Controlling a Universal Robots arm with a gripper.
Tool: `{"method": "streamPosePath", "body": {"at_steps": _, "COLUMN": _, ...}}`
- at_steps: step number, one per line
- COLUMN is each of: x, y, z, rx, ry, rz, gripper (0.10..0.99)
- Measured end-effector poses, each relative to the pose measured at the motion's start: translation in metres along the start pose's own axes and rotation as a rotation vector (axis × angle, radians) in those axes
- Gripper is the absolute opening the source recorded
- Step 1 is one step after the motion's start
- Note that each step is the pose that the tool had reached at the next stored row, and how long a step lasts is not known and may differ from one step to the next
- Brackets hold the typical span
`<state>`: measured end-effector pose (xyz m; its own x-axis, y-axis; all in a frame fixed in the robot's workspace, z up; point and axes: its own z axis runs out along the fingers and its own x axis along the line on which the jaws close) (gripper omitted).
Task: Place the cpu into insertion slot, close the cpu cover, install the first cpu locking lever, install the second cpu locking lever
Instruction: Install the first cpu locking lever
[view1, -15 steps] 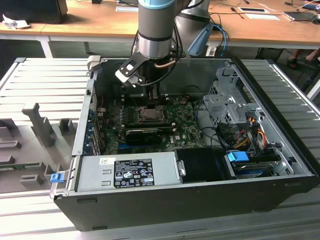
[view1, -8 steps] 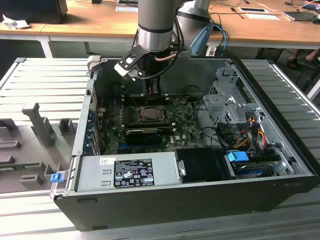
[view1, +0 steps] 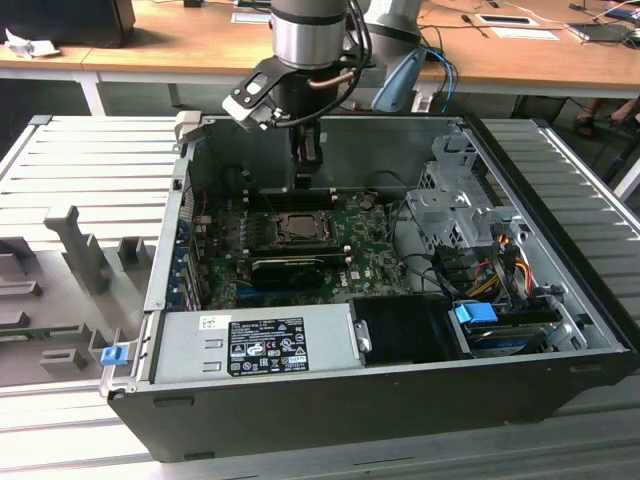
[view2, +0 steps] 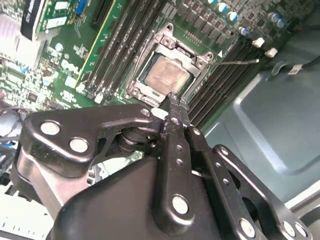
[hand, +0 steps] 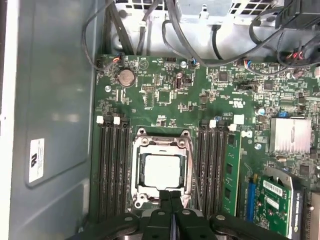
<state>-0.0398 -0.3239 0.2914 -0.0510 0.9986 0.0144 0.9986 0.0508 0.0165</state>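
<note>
Exterior view: gripper hangs at 12 o'clock of the insertion slot.
Second wrist view: cpu seated; one locking lever sticks out, judged unlatched.
First wrist view: cpu cover looks down; fingers pinched together, empty, beside the slot rim.

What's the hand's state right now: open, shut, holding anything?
Hand: shut, fingertips together, nothing held, next to the seated cpu.

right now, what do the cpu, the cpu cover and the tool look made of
cpu: likely metal top, dull silver-grey with soft glare.
cpu cover: thin stamped metal, brighter sheen at edges.
tool: black, slight sheen, shiny rivets; probably coated metal, possibly plastic.
</note>
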Motion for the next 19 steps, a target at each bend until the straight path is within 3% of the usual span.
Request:
{"method": "streamPosePath", "body": {"at_steps": 5, "x": -0.0001, "y": -0.0001, "z": 0.0014, "rx": 0.003, "ry": 0.0028, "rz": -0.184, "gripper": 0.106}}
{"method": "streamPosePath", "body": {"at_steps": 8, "x": -0.0001, "y": -0.0001, "z": 0.0016, "rx": 0.004, "ry": 0.0040, "rz": -0.247, "gripper": 0.106}}
{"method": "streamPosePath", "body": {"at_steps": 14, "x": -0.0001, "y": -0.0004, "z": 0.0019, "rx": 0.004, "ry": 0.0045, "rz": -0.284, "gripper": 0.106}}
{"method": "streamPosePath", "body": {"at_steps": 19, "x": -0.0001, "y": -0.0005, "z": 0.0020, "rx": 0.005, "ry": 0.0055, "rz": -0.350, "gripper": 0.106}}
